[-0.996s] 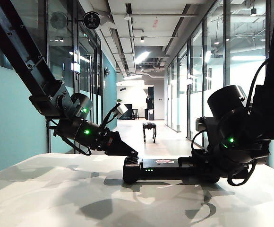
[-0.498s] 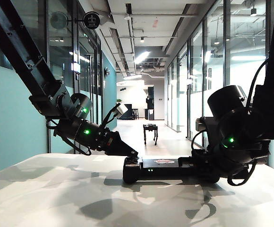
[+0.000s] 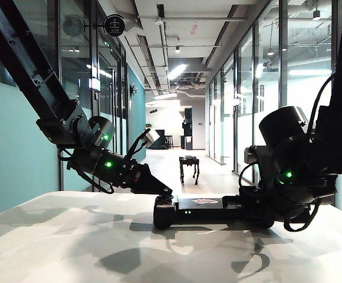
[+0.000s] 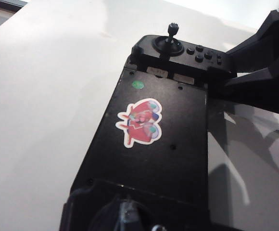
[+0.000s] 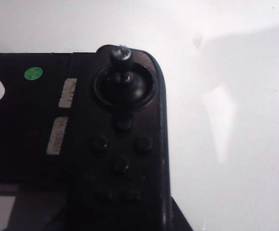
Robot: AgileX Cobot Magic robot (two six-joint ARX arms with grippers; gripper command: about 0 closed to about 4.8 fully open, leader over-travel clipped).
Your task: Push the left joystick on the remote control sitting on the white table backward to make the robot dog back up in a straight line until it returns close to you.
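- Robot dog (image 3: 188, 167): is drawing nearer, looming larger than a second ago (the backing-up seems to be working).
- Left tool (image 3: 162, 191): is sitting at the left end of the remote control (image 3: 203, 207); fully shut.
- Right tool (image 3: 253, 207): is sitting at its right end; opening cannot be told.

You have the remote control (image 3: 203, 210) lying flat on the surface (image 3: 71, 242), about mid-width in the exterior view. The left gripper (image 3: 162, 193) sits at its left end, over the left joystick, which is hidden there. The right gripper (image 3: 255, 211) is at the remote's right end; whether it touches cannot be told. The right stick (image 5: 121, 60) stands upright at that end, with buttons (image 5: 122, 144) just beside it. The robot dog (image 3: 188, 165) stands on the corridor floor (image 3: 209, 177), well behind the surface, between the two arms.
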